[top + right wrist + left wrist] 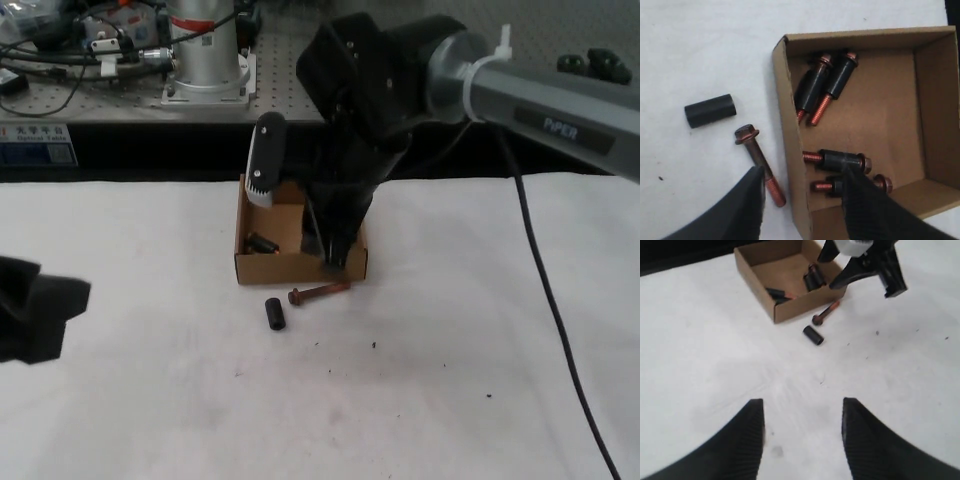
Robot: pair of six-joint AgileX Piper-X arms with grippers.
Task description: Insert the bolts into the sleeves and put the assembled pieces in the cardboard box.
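Five assembled pieces (842, 160) are counted inside the cardboard box (790, 125). One loose bolt (759, 162) and one loose sleeve (710, 110) are left on the white cloth (150, 400), so the last pair is judged to be the step in hand.

The right gripper (802, 172) is held low over the box's near wall, fingers spread, nothing gripped. One finger is seen over the bolt's threaded end outside the box, the other over the pieces inside. The left gripper (802, 401) is moving well above the left side of the cloth, also spread and empty.

Next move, as judged: the bolt and the sleeve are to be picked up, lined up end to end and pushed together.

Edges: the bolt lies just beside the near wall, so little finger room is left on that side; a grip nearer the head, away from the cardboard, looks safer. A nudge of the wall could shift the box. The sleeve lies near the bolt's head but apart from it, with open cloth all round. Wide open cloth is available in front of the box and on both sides.
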